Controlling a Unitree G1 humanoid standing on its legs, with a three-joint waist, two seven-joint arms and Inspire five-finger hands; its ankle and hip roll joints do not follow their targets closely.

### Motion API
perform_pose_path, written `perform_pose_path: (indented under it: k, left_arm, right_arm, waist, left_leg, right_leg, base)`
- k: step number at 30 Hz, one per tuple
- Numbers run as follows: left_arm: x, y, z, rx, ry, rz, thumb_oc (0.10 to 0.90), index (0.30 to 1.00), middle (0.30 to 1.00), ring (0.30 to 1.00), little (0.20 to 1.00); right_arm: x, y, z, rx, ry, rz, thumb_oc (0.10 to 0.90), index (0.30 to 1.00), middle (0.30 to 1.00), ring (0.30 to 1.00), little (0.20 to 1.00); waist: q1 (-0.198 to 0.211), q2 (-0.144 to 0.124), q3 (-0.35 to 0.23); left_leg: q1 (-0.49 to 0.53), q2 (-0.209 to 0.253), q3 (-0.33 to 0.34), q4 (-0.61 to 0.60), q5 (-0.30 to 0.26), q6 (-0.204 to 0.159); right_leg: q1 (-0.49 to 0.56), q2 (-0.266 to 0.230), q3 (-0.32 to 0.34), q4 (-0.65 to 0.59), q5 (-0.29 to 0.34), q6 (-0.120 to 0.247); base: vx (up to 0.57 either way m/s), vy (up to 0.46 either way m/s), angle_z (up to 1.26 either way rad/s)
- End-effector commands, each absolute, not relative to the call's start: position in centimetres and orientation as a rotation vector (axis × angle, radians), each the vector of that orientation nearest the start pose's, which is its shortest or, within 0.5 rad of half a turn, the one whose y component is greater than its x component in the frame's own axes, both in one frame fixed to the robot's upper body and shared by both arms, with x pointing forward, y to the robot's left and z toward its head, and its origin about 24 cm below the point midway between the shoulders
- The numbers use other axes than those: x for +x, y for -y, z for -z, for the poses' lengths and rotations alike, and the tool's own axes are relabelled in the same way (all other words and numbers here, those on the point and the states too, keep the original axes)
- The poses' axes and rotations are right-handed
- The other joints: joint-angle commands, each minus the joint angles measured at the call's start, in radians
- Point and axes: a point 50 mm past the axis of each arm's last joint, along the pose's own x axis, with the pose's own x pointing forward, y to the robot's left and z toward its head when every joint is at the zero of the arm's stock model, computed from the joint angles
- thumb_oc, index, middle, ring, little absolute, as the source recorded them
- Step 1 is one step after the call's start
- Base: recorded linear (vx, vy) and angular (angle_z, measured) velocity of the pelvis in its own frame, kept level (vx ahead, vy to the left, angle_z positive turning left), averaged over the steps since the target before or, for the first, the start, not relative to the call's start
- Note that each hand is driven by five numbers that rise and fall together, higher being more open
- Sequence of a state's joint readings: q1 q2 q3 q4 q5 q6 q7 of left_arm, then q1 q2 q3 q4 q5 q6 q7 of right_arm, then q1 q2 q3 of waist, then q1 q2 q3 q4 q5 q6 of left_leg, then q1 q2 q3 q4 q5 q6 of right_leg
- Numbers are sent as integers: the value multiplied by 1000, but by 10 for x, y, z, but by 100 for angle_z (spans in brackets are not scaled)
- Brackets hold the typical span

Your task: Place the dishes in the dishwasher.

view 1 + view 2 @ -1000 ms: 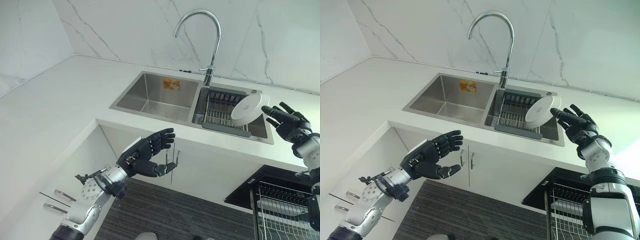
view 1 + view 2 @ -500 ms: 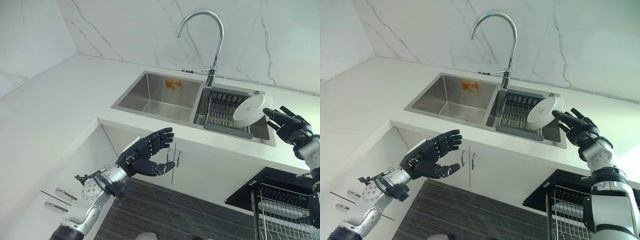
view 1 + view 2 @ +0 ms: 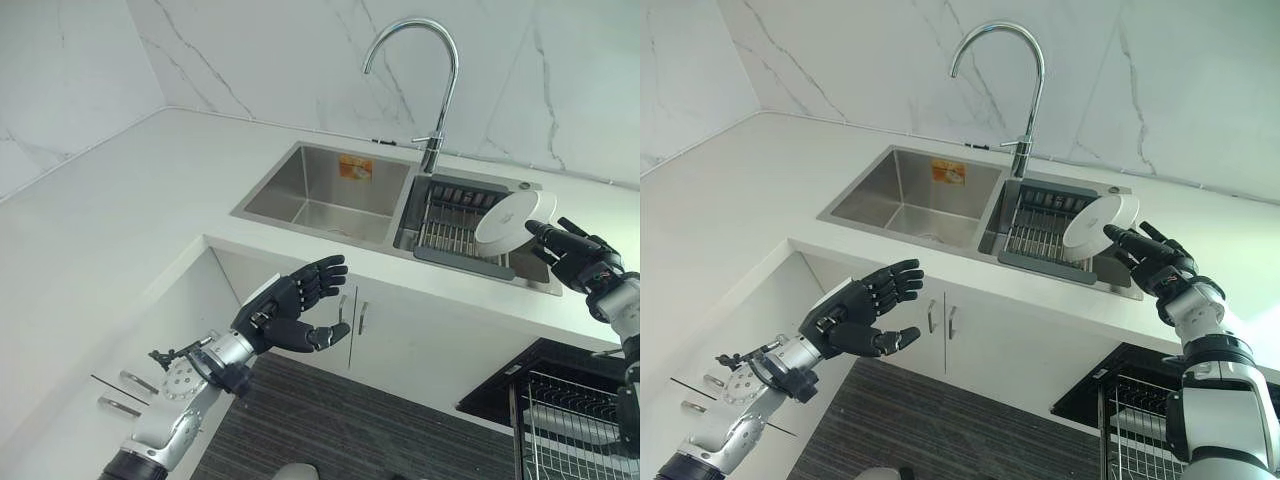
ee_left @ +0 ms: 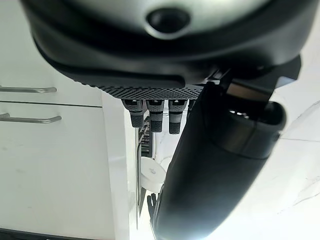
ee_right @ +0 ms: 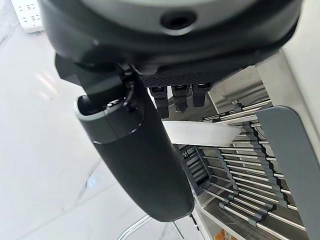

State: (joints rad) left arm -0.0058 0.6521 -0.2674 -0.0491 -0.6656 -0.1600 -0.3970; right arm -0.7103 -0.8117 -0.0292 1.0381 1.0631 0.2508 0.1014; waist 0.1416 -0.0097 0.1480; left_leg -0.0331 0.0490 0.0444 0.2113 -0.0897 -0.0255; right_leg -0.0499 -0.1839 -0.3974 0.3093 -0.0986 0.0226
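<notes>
- The right hand (image 3: 1155,262) reaches over the right side of the sink, fingers stretched out straight toward a white plate (image 3: 1100,221); its fingertips (image 5: 180,102) sit right at the plate's rim, thumb apart from them, with no closed grasp to be seen.
- The plate stands tilted on edge in the drying rack (image 3: 450,225), which fills the right basin.
- The left basin (image 3: 330,190) lies beside it, under the curved faucet (image 3: 432,90) rising from the white tabletop (image 3: 120,200).
- The left hand (image 3: 290,310) hangs in front of the cabinet doors (image 3: 990,340), fingers loosely spread, holding nothing.
- A dishwasher basket (image 3: 575,425) shows low, below the right arm.
</notes>
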Motion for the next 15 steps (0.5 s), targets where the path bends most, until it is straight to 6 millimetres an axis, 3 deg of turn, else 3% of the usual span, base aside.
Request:
perform_pose_path:
  k: [1, 15]
  left_arm:
    - [240, -189, -129, -58, 343, 635, 800, 900, 900, 900, 900]
    - [239, -193, -129, -51, 339, 627, 800, 900, 900, 900, 900]
  right_arm:
    - [341, 381, -192, 485, 64, 314, 800, 900, 900, 900, 900]
    - [339, 382, -185, 514, 61, 324, 800, 900, 900, 900, 900]
  waist:
    - [14, 2, -53]
    - [15, 9, -49]
  left_leg:
    - [25, 104, 53, 89, -150, -72]
    - [25, 111, 54, 89, -144, -76]
  right_leg:
    - [51, -12, 37, -9, -97, 82]
    - [56, -12, 34, -9, -99, 79]
  base:
    - [0, 0, 0]
    - [-1, -5, 1]
